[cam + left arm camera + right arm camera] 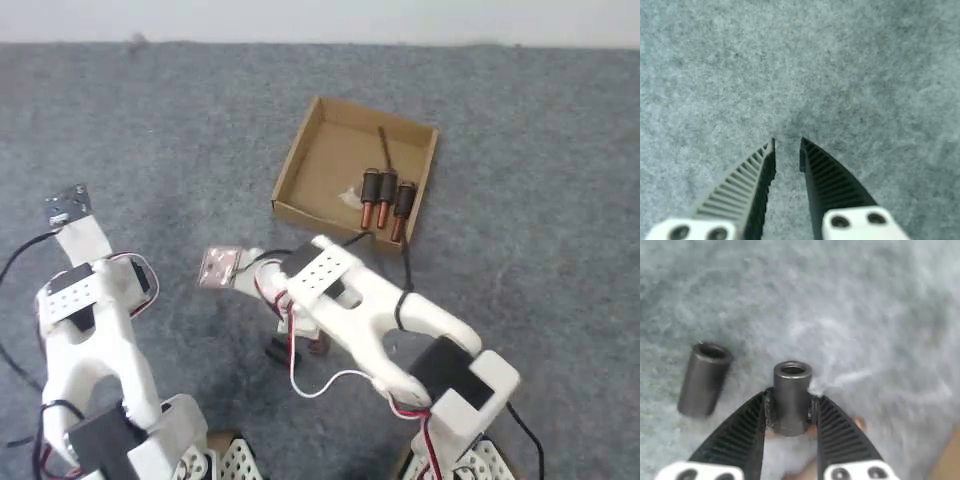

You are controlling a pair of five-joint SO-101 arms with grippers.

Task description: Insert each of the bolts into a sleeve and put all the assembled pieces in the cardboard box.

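– Sleeve nearest, lying on its side, pinched round one half between my right jaws. Second sleeve sits just beside it on the table, not touching.
– Left side?
– Left jaws narrow, nothing between them, over bare table.
– Risks?
– Grip sits towards one end of the sleeve; a bolt pushed in off-axis could tip it or twist it out. Swinging round might knock the loose sleeve away. Something copper-coloured shows under the jaws, possibly a bolt; too hidden to say.
– Box?
– Cardboard box well ahead, open. Three assembled pieces lie side by side by its near wall; the thin dark line beyond them is my right arm's cable. Two sleeves not yet boxed.
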